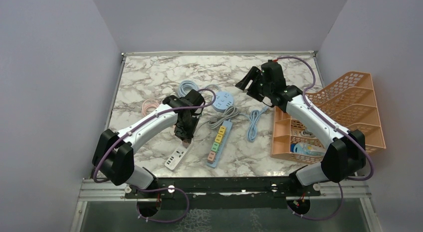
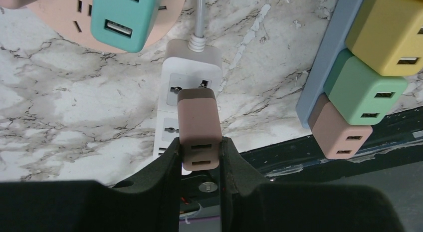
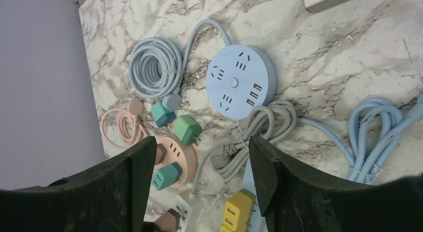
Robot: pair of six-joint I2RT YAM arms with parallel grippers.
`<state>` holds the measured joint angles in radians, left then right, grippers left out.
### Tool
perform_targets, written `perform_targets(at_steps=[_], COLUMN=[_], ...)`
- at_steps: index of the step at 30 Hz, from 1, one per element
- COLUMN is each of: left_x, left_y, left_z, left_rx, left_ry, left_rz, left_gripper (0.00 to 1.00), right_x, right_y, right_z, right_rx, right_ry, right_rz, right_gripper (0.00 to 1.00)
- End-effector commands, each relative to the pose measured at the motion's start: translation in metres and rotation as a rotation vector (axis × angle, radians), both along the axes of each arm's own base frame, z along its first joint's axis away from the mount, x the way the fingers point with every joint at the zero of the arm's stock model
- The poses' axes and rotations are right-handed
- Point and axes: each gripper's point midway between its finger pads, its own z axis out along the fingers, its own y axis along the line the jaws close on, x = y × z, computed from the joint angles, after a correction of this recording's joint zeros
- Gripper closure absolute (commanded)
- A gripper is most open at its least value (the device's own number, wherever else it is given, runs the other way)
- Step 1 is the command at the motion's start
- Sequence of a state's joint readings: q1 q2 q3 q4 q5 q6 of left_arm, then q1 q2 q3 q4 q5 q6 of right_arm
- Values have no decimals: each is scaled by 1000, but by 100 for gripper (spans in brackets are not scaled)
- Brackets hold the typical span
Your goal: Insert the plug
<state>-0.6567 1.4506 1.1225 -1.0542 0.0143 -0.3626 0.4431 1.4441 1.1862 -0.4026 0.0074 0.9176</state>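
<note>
The brown plug [image 2: 199, 124] is clenched between the fingers of the left end effector [image 2: 200, 146]. It is poised over the cable-end socket of the white power strip [image 2: 192, 75], which lies on the counter [image 2: 75, 107] at the near left, just left of the blue power strip [image 2: 321, 62]. To seat it well, I judge the prongs (hidden under the plug body here) need squaring with the slots before a straight downward press with a firm grip, since the light strip may skid. The right end effector [image 3: 202, 142] hangs released and empty over the far right, well apart.
</note>
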Motion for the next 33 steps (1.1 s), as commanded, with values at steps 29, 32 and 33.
perform_targets(at_steps=[29, 32, 33], left_x=[-15, -13, -13], left_y=[-3, -6, -8], left_z=[-19, -26, -28], left_rx=[-7, -17, -23], left_ry=[103, 106, 110], left_rz=[-77, -92, -97], left_gripper=[100, 100, 100], right_x=[-4, -4, -4], right_y=[-1, -2, -2], right_z=[-11, -10, -10], right_rx=[-14, -15, -15], right_ry=[30, 28, 27], right_rz=[19, 16, 17], right_gripper=[33, 33, 33])
